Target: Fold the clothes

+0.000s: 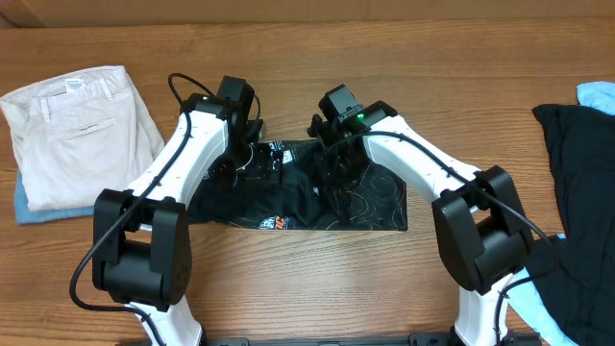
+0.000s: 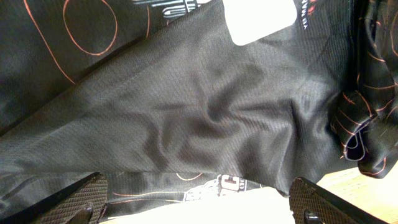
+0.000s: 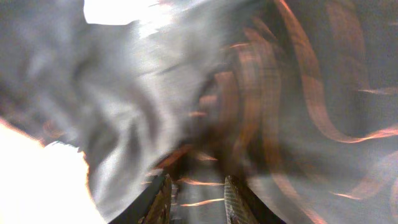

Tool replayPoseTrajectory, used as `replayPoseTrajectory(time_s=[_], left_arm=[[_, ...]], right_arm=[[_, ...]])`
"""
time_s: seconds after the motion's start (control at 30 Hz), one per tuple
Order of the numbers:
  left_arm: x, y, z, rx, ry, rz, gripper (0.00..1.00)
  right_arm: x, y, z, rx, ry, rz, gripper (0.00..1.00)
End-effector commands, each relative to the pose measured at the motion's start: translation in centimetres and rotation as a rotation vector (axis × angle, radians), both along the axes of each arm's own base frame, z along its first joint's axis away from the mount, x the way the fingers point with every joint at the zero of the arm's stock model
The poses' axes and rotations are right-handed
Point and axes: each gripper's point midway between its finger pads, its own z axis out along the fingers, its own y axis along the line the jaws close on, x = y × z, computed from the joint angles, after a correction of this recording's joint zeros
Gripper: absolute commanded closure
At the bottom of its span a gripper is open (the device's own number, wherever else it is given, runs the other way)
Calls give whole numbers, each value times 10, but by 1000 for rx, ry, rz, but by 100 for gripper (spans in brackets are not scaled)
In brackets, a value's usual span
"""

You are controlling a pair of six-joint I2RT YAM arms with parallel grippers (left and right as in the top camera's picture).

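Item one: sports top (image 1: 317, 197), thin black with fine orange wavy lines and small red-white logos, lying rumpled at the centre of the desk (image 1: 317, 58), its near edge straight and its middle bunched. Item two: my left fingers (image 1: 252, 159), lowered over the left part of the top; the left wrist view shows them (image 2: 199, 205) spread wide apart with nothing between them, plain black mesh just ahead, a white label (image 2: 261, 18) at the far edge and a strip of bare desk at lower right. Item three: my right fingers (image 1: 332, 163), down on the middle of the top; the right wrist view is blurred, but they (image 3: 198, 200) stand close together with the orange-lined cloth just beyond their tips and nothing held in the narrow gap. Item four: pale cream trousers (image 1: 82, 130), folded, at the far left of the desk, resting on a blue cloth (image 1: 29, 211) that shows at their near corner. Item five: plain black garment (image 1: 581, 192), spread loosely at the right edge, with a light blue cloth (image 1: 598, 96) beside its far corner.
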Motion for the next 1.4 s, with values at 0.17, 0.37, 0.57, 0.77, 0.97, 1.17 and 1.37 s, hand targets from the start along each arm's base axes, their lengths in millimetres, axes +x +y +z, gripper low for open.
replayPoseTrajectory(time_s=[0.17, 0.37, 0.57, 0.77, 0.97, 1.17, 1.37], left_arm=[[4, -5, 11, -19, -31, -13, 4], [3, -5, 11, -19, -30, -13, 4], [3, -5, 11, -19, -30, -13, 4], [3, -5, 11, -19, -29, -13, 4], [3, -5, 11, -19, -28, -13, 4], [1, -5, 11, -17, -22, -13, 4], [1, -5, 11, -17, -22, -13, 4]], right_arm=[[47, -48, 67, -155, -293, -196, 62], [18, -69, 35, -227, -142, -236, 63], [-13, -65, 3, -213, -4, -205, 65], [-25, -53, -2, -214, 9, -162, 65], [-30, -35, -2, -192, -11, -110, 65], [-41, -7, -4, -100, 24, -52, 65], [-59, 32, 10, 115, 98, 63, 65]])
